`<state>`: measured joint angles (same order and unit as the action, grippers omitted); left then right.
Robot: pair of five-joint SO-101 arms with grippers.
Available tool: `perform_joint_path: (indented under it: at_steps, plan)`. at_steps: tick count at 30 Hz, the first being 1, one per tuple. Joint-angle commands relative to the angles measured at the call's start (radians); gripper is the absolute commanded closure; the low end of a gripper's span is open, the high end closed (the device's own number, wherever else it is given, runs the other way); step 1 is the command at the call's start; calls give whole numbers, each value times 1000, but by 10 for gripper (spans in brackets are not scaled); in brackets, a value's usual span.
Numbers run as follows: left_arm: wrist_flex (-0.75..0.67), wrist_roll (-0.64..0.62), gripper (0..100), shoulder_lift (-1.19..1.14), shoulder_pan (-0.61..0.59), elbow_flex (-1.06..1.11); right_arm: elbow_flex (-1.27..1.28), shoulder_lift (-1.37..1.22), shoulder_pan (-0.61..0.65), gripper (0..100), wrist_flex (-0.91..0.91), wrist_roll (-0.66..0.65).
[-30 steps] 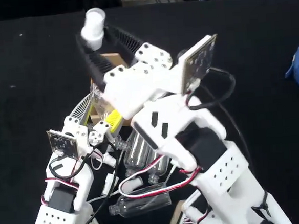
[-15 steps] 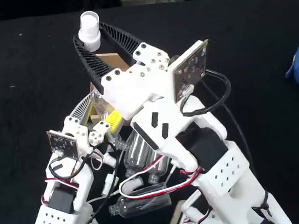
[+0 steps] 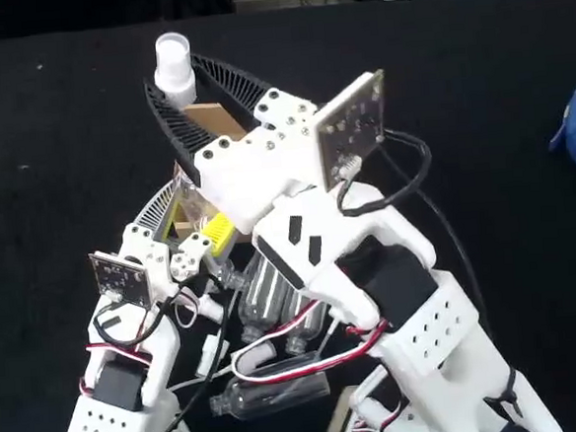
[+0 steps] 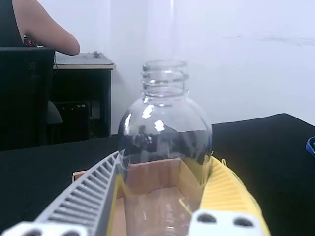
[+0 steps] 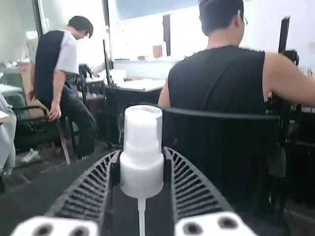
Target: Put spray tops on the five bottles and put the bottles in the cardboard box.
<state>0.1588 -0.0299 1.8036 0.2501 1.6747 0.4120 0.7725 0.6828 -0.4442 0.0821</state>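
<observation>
The right arm's wrist has rolled over the last second. The spray top (image 3: pixel 174 64) leaned off to one side a second ago and now stands straight, nozzle end up, while the small circuit board on that wrist has swung round with it. The left arm, and the bottles lying on the table, have not shifted.

The right gripper (image 3: pixel 176 73) is closed part-way on the spray top. Its black ribbed fingers (image 5: pixel 86 189) press the white collar from both sides, and the thin dip tube hangs down between them in the right wrist view. From above, the top shows just past the far edge of the cardboard box (image 3: pixel 212 117), and the fingers frame the box's brown wall.

The left gripper (image 4: pixel 165 162) is clamped round a clear bottle (image 4: pixel 165 123), with a grey finger on one side of the body and a yellow finger on the other. The bottle stands upright, its threaded neck open and bare. In the left wrist view the box sits right behind and below it. In the high view this gripper is at the near side of the box, close under the right arm's white wrist housing.

Down between the two arm bases, loose clear bottles (image 3: pixel 269 291) lie side by side on the black table, and one more (image 3: pixel 271 395) lies crosswise nearer the bases. None of those I can see has a top on it
</observation>
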Motion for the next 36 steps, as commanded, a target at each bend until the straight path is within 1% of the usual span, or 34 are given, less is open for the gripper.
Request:
perform_joint_path:
  at_steps: [1,7,11,12,15,17,25,29,32,34,36]
  plan:
    - [0,-12,970,20,-1,24,-5,15,17,987,-66,-9]
    - [0,-12,970,20,-1,24,4,5,20,983,-133,-9]
    - [0,-12,970,20,-1,24,35,12,29,975,-140,-11]
    - [2,-12,970,20,-5,24,39,8,31,953,-141,-11]
    - [2,-12,970,20,-8,24,44,7,32,838,-164,-11]
    - [0,-12,970,20,-8,24,41,15,32,799,-180,-11]
    - [6,-12,970,18,-8,24,-101,77,78,818,-390,-11]
    - [6,-12,970,18,-8,24,-148,142,15,819,-525,-11]
    - [6,-12,970,18,-8,24,-110,165,9,819,-629,-37]
    - [6,-12,970,18,-4,24,-35,160,14,815,-614,-101]
    - [6,-12,970,18,1,24,48,157,14,815,-545,-138]
